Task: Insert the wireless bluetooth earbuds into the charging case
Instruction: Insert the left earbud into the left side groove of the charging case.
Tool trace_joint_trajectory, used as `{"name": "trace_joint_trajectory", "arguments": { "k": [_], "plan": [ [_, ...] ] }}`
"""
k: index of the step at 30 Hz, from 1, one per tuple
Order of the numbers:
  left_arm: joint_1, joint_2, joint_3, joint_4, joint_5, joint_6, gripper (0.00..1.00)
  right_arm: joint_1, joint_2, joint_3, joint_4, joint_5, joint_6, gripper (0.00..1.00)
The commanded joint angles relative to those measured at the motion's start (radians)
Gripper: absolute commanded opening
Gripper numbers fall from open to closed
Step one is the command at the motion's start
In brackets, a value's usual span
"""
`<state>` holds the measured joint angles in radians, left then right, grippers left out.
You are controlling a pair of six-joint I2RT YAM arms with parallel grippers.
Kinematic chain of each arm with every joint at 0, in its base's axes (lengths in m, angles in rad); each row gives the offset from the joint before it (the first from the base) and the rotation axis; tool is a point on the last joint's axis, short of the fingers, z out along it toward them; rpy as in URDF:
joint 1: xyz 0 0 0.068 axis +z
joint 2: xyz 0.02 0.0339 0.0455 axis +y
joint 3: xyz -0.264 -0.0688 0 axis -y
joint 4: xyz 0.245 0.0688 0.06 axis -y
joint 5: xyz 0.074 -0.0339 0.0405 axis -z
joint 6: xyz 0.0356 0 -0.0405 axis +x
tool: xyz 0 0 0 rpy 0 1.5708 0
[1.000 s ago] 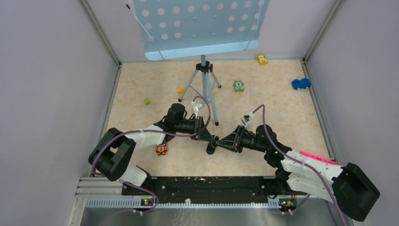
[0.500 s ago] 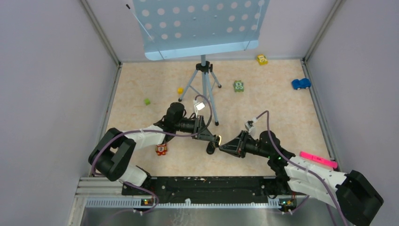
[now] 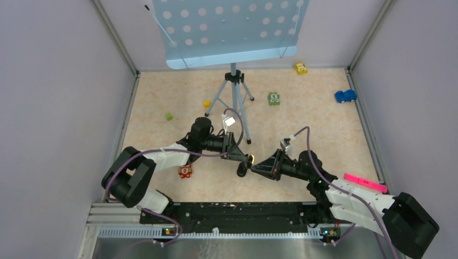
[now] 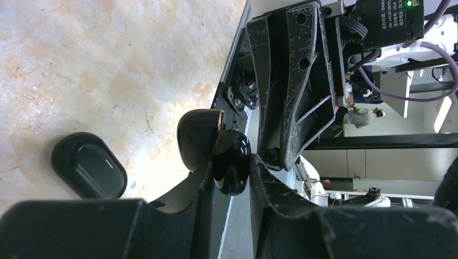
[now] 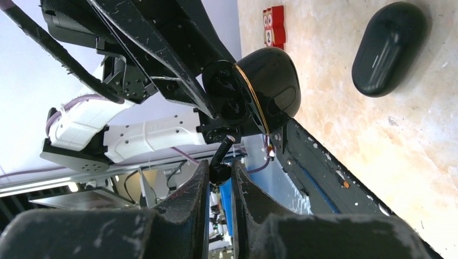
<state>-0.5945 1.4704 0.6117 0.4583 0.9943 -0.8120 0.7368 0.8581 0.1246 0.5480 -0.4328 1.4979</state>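
Note:
My left gripper (image 3: 249, 159) is shut on a glossy black open charging case (image 4: 231, 162); its gold-rimmed lid (image 4: 197, 137) stands open. The case is held above the table and faces my right gripper (image 3: 255, 165). In the right wrist view the open case (image 5: 270, 89) fills the middle. My right gripper (image 5: 220, 168) is shut on a tiny black earbud (image 5: 219, 172), whose stem points up at the case, just short of it. A second matte black oval pebble (image 3: 242, 171) lies on the table below both grippers; it also shows in the left wrist view (image 4: 89, 164) and the right wrist view (image 5: 389, 48).
A tripod stand (image 3: 235, 97) with a blue perforated board stands behind the grippers. A red number block (image 3: 185, 171) lies by the left arm. A pink marker (image 3: 365, 183), a blue car (image 3: 345, 96), a green toy (image 3: 274, 99), a yellow car (image 3: 301, 68) and small blocks lie around.
My right arm has shifted slightly down and right, uncovering the pink marker, and its gripper has drawn back slightly from the case. My left gripper has turned slightly, still holding the case.

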Motion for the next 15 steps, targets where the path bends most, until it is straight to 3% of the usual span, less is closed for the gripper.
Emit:
{"name": "trace_joint_trajectory", "arguments": {
  "k": [1,15],
  "plan": [
    [-0.004,-0.027,0.02,0.009,0.003,0.025,0.0,0.008,0.038,0.012,0.093,-0.019,0.016,0.0],
    [-0.002,-0.04,0.028,-0.02,-0.005,0.046,0.0,0.023,0.064,0.02,0.073,-0.019,0.008,0.0]
  ]
}}
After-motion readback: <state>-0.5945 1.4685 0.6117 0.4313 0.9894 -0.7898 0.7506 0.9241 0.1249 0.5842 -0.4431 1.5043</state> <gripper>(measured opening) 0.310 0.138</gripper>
